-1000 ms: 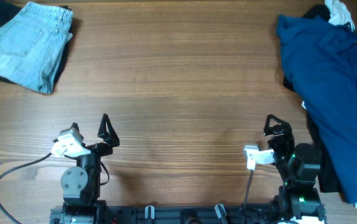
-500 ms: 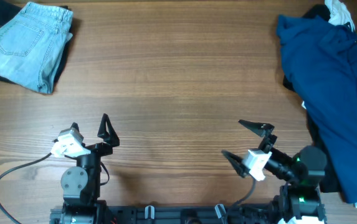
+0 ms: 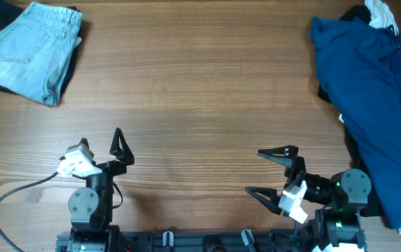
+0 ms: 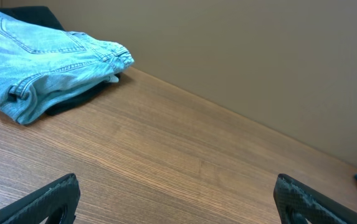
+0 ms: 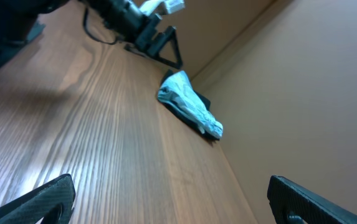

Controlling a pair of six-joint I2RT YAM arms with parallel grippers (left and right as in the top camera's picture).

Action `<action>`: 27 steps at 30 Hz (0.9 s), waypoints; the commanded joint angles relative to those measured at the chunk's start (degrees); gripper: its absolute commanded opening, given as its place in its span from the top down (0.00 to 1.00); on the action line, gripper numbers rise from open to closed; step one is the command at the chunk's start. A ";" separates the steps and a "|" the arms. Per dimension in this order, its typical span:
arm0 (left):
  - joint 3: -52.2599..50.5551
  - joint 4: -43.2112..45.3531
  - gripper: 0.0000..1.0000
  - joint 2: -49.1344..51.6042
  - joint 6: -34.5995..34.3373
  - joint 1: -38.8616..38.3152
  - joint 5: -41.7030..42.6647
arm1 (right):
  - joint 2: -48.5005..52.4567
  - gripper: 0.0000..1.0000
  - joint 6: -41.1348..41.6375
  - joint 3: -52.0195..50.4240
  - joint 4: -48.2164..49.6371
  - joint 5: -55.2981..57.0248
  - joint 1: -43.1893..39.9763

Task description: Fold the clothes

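Shirt (image 3: 378,105): lying crumpled along the right edge, untouched and awaiting folding.
Right gripper (image 3: 254,171): hanging lower right beside the shirt, jaws spread wide, likely returning to rest.
Left gripper (image 4: 177,186): idling lower left, jaws wide.
Change: right gripper is now pointing left; a second ago it was pointing up-frame. The left isn't moving.

Nothing legible in any of the views. No lettering, numbers, brand marks or signs clear enough to read on any surface.
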 commanded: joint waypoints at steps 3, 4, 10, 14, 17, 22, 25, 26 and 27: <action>-0.04 -0.35 0.00 0.02 0.66 0.44 0.52 | 0.26 0.65 -13.40 0.52 -3.32 -6.56 -0.22; -0.04 -0.35 0.00 0.02 0.66 0.44 0.52 | 0.28 0.57 -14.03 0.52 -2.67 -7.72 -0.35; -0.04 -0.31 0.00 0.02 0.68 0.44 0.48 | 0.26 0.01 12.79 0.55 7.65 -2.36 -0.31; -0.04 -0.31 0.00 0.02 0.70 0.44 0.48 | 0.26 0.00 15.28 0.55 11.96 -1.14 -0.28; -0.04 -0.31 0.00 0.02 0.68 0.44 0.48 | 0.26 0.00 12.50 0.52 12.41 -1.53 -0.28; -0.04 -0.31 0.00 0.02 0.68 0.44 0.48 | 0.26 0.00 -4.20 0.52 12.41 -6.38 -0.31; -0.04 -0.31 0.00 0.02 0.68 0.44 0.48 | 0.26 0.00 -14.10 0.52 11.96 -9.42 -0.28; -0.04 -0.31 0.00 0.02 0.70 0.44 0.48 | 0.26 0.00 -16.39 0.52 11.96 -9.44 -0.31; -0.04 -0.31 0.00 0.02 0.70 0.44 0.48 | 0.26 0.00 -17.81 0.52 11.93 -9.75 -0.28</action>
